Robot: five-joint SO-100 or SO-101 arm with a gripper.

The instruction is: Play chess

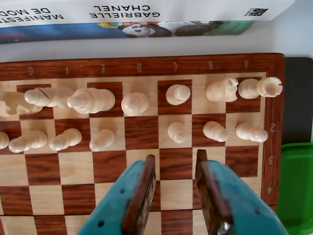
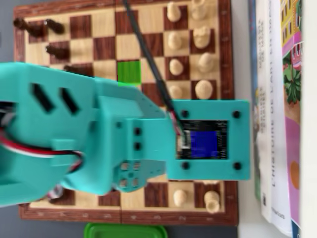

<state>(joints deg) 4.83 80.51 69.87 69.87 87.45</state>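
Books lie along the far edge of the wooden chessboard (image 1: 142, 66) in the wrist view, where your teal two-finger gripper (image 1: 175, 169) hangs spread and empty over the third and fourth ranks. Cream wooden chess pieces (image 1: 134, 104) stand just beyond it on ranks one and two; a bright green square (image 2: 129, 71) shows overhead.

Ahead of the gripper in your wrist view you have one chessboard (image 1: 142, 132), seven white pawns (image 1: 177, 132), seven larger white pieces (image 1: 134, 103) and two books (image 1: 146, 10).
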